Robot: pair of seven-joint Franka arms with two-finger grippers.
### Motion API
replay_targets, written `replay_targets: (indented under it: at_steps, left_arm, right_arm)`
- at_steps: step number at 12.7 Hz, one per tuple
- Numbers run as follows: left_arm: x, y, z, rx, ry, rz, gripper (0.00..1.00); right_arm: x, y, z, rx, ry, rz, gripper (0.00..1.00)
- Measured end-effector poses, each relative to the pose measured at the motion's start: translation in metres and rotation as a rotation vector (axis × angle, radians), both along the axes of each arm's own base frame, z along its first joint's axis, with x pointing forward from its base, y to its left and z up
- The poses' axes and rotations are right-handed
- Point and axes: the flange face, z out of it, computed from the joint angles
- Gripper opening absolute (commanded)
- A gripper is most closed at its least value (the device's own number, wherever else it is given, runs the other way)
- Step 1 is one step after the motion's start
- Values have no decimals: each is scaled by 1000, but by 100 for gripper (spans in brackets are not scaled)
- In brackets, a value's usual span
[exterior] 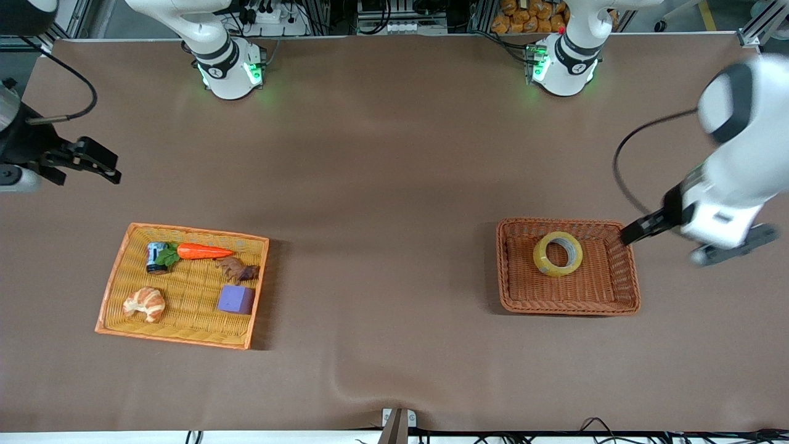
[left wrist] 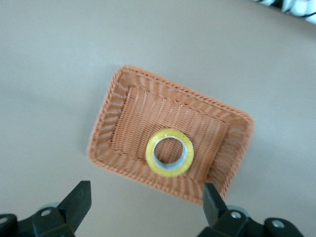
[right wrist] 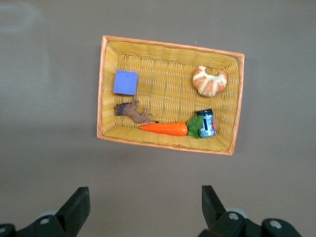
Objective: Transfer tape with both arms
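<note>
The yellowish tape roll [exterior: 558,253] lies flat in a brown wicker basket [exterior: 567,306] toward the left arm's end of the table. My left gripper [exterior: 659,248] is open and empty, up in the air over the basket's edge at that end. In the left wrist view the tape [left wrist: 169,152] sits in the basket [left wrist: 106,133], with the open left gripper [left wrist: 146,197] above the table beside the rim. My right gripper [exterior: 91,180] is open and empty, high over the bare table at the right arm's end; the right wrist view shows the gripper [right wrist: 145,200] open.
A yellow-orange basket [exterior: 114,280] toward the right arm's end holds a carrot [exterior: 203,251], a croissant [exterior: 145,303], a purple cube [exterior: 235,299], a small can [exterior: 155,257] and a brown animal figure [exterior: 237,269]. It also shows in the right wrist view [right wrist: 237,98].
</note>
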Motion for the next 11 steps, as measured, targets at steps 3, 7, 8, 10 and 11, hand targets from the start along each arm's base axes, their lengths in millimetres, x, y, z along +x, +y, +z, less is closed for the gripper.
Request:
replay_targets:
  at_steps: [3, 7, 8, 10, 11]
  left_arm:
    - [-26, 9, 72, 13, -30, -126, 100]
    - [-47, 29, 90, 18, 10, -190, 100]
    - [-50, 31, 90, 18, 24, -214, 100]
    - [-57, 34, 91, 16, 48, -236, 100]
    - [-62, 33, 88, 16, 59, -241, 100]
  right_arm:
    - [-11, -7, 19, 0, -8, -11, 100]
    - [-24, -39, 28, 4, 22, -57, 100]
    - [-25, -46, 27, 4, 33, -56, 100]
    - [-26, -57, 27, 3, 38, -26, 100]
    - [-27, -64, 27, 3, 38, -15, 100]
